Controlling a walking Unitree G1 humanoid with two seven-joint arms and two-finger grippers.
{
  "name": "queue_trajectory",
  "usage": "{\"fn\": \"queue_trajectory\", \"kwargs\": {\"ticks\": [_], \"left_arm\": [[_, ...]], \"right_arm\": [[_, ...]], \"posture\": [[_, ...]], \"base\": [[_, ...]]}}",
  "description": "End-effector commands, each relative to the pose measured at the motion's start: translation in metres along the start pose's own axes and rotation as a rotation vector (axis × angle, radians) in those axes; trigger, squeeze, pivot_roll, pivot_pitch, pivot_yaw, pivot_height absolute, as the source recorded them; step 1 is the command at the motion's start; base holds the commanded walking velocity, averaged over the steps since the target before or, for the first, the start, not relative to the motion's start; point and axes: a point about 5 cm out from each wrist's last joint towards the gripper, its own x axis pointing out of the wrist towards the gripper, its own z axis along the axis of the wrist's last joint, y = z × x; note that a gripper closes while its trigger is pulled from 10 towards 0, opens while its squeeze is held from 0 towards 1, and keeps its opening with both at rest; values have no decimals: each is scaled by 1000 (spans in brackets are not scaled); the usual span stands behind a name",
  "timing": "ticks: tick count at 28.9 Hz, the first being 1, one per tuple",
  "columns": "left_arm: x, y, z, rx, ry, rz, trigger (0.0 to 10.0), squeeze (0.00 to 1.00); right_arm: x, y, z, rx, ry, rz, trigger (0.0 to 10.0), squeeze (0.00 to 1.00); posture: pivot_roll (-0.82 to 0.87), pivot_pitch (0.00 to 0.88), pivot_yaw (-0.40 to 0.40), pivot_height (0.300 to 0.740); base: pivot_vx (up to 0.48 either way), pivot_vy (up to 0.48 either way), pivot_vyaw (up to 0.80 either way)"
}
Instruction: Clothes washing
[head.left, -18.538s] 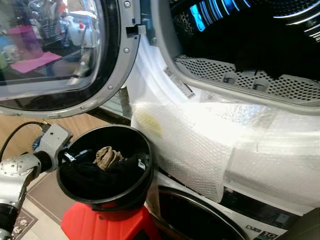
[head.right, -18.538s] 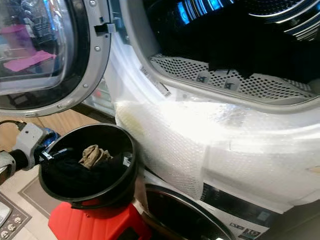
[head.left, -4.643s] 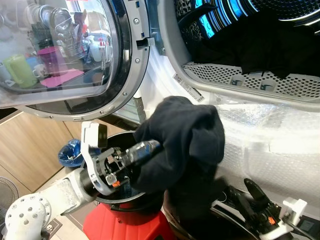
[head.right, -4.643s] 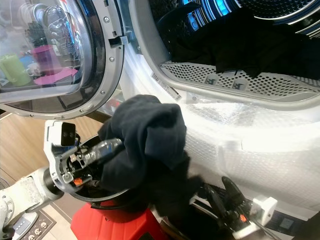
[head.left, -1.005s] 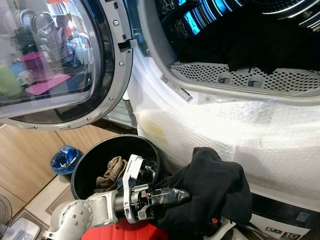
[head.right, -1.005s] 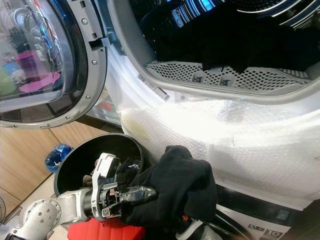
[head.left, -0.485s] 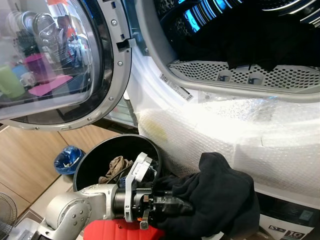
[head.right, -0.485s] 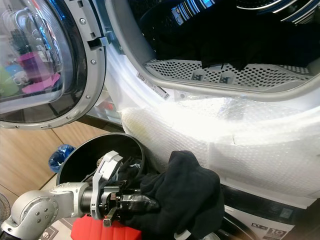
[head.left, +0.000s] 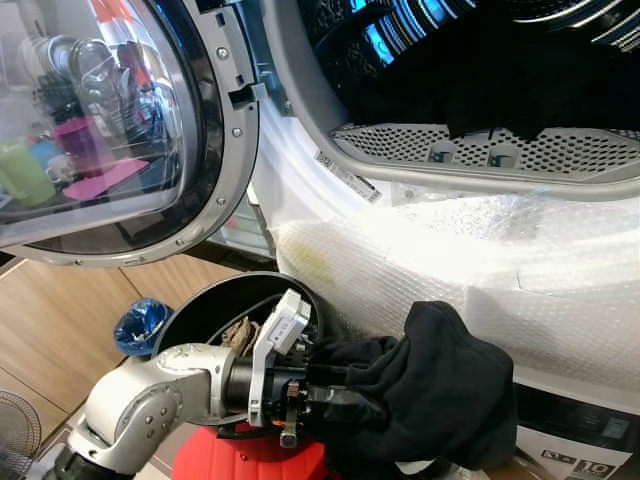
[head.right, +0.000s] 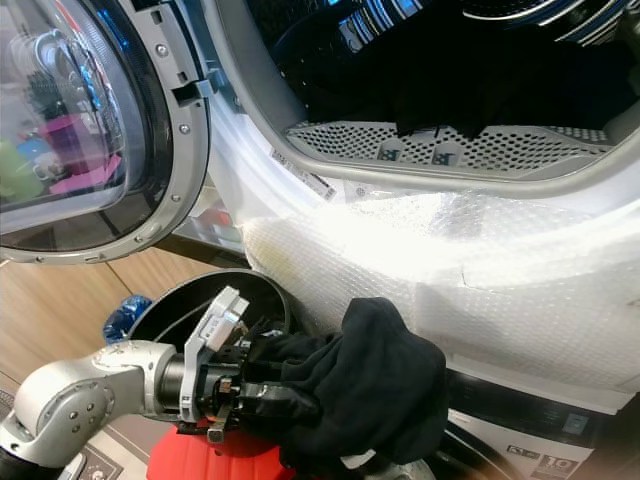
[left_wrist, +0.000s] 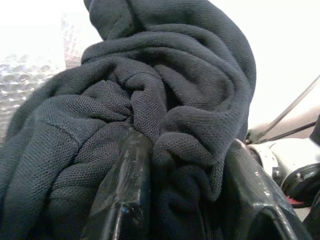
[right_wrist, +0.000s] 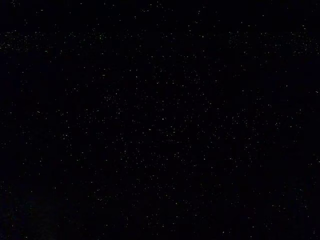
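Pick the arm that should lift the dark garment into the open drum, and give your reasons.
Left. The left gripper is already clamped on the dark garment, just below the open drum. The right wrist view is black, so that arm's position cannot be judged.

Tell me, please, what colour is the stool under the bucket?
Red stool, clearest in the left eye view.

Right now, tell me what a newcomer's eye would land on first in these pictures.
First, the bundle of dark clothing gripped by the left gripper, low in front of the washer and beside the black bucket on the red stool. Next, the open drum above, lit blue, with dark laundry inside, and the round glass door swung open to the left.
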Motion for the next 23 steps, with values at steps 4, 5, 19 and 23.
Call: {"fn": "queue_trajectory", "kwargs": {"ticks": [4,5,19,23], "left_arm": [[-13,2,18,125,65,56,10000,1000],[-17,2,25,152,65,63,10000,1000],[-63,-10,71,243,-17,110,10000,1000],[-78,-12,63,222,22,184,10000,1000]], "right_arm": [[11,2,-1,7,-40,27,0,0],[10,2,-2,11,-37,24,0,0],[9,-1,-6,29,-39,11,0,0],[8,-1,-6,31,-41,14,0,0]], "posture": [[46,49,223,740],[52,55,223,740],[70,67,218,740],[72,68,219,740]], "base": [[0,0,0],[0,0,0],[0,0,0],[0,0,0]]}}
